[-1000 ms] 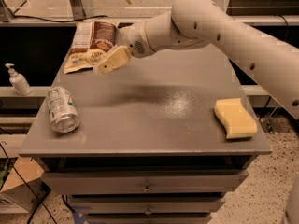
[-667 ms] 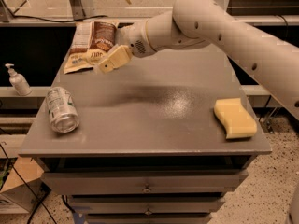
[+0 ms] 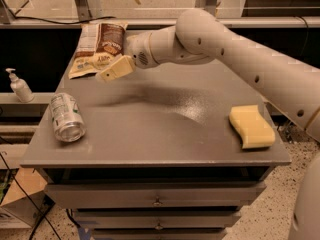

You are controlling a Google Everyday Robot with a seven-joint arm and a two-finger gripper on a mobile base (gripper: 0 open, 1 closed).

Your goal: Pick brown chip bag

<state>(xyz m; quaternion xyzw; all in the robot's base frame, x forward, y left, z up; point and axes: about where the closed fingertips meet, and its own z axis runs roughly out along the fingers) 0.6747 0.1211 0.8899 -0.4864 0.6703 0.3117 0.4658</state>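
Note:
The brown chip bag (image 3: pixel 98 48) lies flat at the far left corner of the grey cabinet top (image 3: pixel 160 129), with dark brown and cream panels. My gripper (image 3: pixel 114 70) hangs just above the top at the bag's near right edge, its cream fingers pointing left toward the bag. It holds nothing that I can see. The white arm (image 3: pixel 235 54) reaches in from the right.
A silver-green drink can (image 3: pixel 66 117) lies on its side at the left front. A yellow sponge (image 3: pixel 251 126) sits at the right front. A soap dispenser (image 3: pixel 20 85) stands on a shelf left of the cabinet. Drawers sit below the front edge.

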